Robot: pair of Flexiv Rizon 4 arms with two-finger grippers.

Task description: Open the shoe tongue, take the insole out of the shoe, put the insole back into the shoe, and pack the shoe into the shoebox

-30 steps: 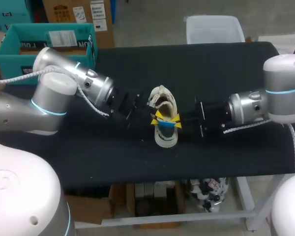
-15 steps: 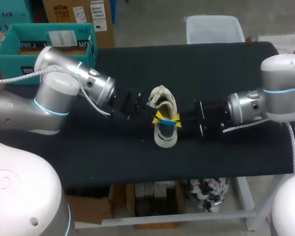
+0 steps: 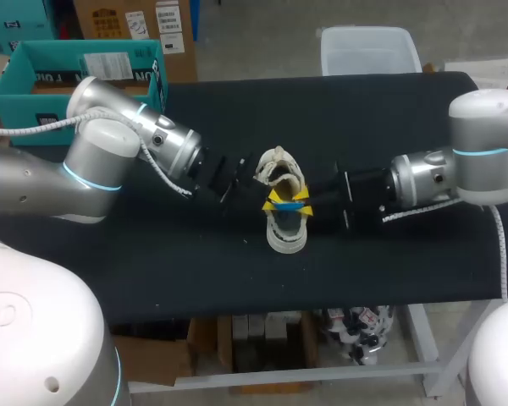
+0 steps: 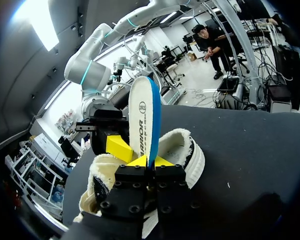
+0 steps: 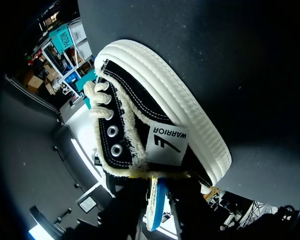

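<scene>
Pinching the insole [image 4: 142,122] between the left jaws, yellow tips pressing both faces near its lower end and holding it upright in the opening of the shoe [image 4: 186,150]. Placing the right jaws just beside, at the shoe's collar; holding them only slightly open. Locating the shoe mid-surface [image 3: 389,127], well apart from the teal shoebox [image 3: 25,85] by the far left corner.

Judging risks:
- Gripping only one end, so risking the insole swinging or slipping out.
- Risking the edge snagging on collar or tongue and folding.
- Risking dragging or tipping the shoe if not being held by the right jaws.
- Working both jaws very close together, so risking contact.
</scene>
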